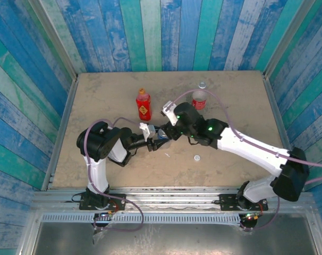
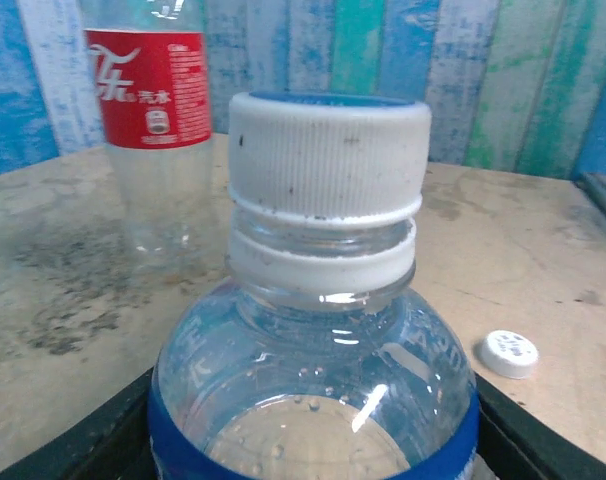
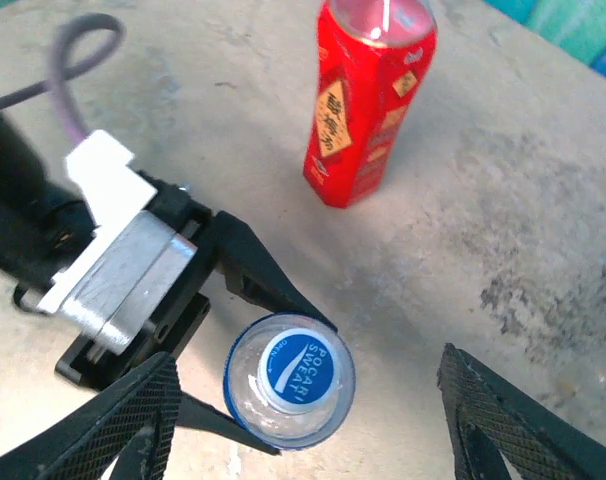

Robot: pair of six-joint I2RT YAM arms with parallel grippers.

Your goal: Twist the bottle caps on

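The short clear bottle with a blue label (image 3: pixel 245 395) is held upright just above the table, and my left gripper (image 2: pixel 308 450) is shut on its body. Its black fingers (image 3: pixel 266 275) hug both sides. A blue-topped cap (image 3: pixel 293 370) with white ribbed sides (image 2: pixel 329 150) sits on its neck. Directly above that cap, my right gripper (image 3: pixel 313 420) is open, its pads (image 3: pixel 493 420) well clear of the cap on both sides. The all-red bottle (image 1: pixel 143 104) and the clear bottle with a red label (image 1: pixel 198 99) stand behind. A loose white cap (image 1: pixel 196 157) lies on the table.
The tan tabletop (image 1: pixel 108 95) is walled by blue and green planks on three sides. The red bottle (image 3: pixel 368 100) stands close behind the grippers. The red-label bottle (image 2: pixel 148 90) stands further back, and the white cap (image 2: pixel 509 353) lies to the right of the held bottle.
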